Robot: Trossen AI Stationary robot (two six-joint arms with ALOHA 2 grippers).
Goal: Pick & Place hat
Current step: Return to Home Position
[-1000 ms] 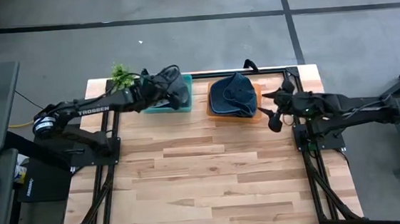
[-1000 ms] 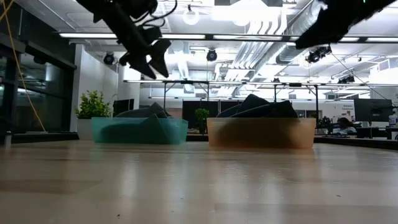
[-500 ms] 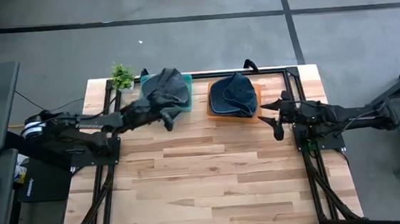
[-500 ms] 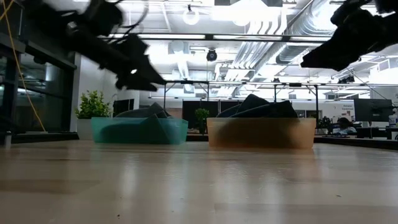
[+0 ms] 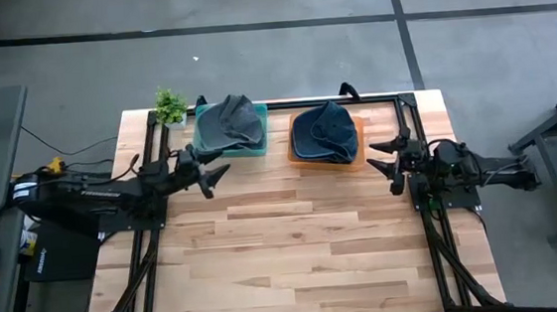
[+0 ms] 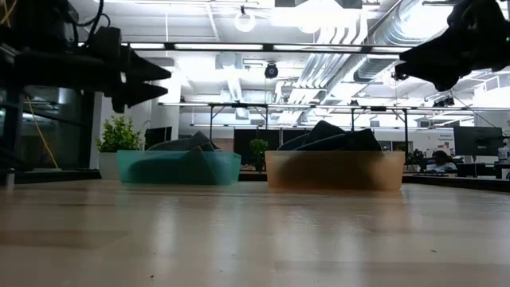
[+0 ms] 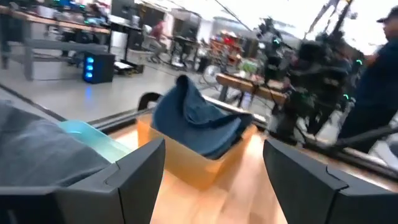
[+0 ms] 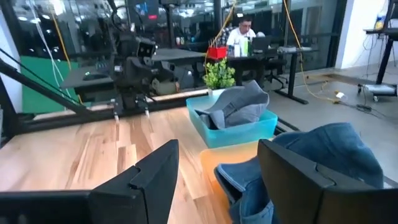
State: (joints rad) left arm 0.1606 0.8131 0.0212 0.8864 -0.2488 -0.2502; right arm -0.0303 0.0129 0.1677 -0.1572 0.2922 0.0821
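A grey hat point(image 5: 228, 123) lies heaped in a teal bin point(image 5: 258, 148) at the table's far edge. A blue hat point(image 5: 323, 133) lies in the orange bin point(image 5: 357, 160) to its right. My left gripper point(image 5: 216, 179) hovers open just near-left of the teal bin and points toward the table's right. In the left wrist view its fingers point(image 7: 134, 180) frame the blue hat point(image 7: 196, 121). My right gripper point(image 5: 376, 158) hovers open to the right of the orange bin, pointing left. Its wrist view shows the grey hat point(image 8: 239, 106) and the blue hat point(image 8: 314, 158). Neither gripper holds anything.
A small potted plant point(image 5: 168, 105) stands at the far left corner beside the teal bin. Black frame rails point(image 5: 151, 186) run along both table sides under the arms. Bare wooden tabletop point(image 5: 295, 244) spreads out on the near side of the bins. People and desks show in the room beyond.
My left gripper has drawn back from over the teal bin toward the table's left and near side and has sunk lower. The grey hat, covered by the gripper before, now lies in full view in the teal bin. My right arm has pulled back slightly toward the right edge.
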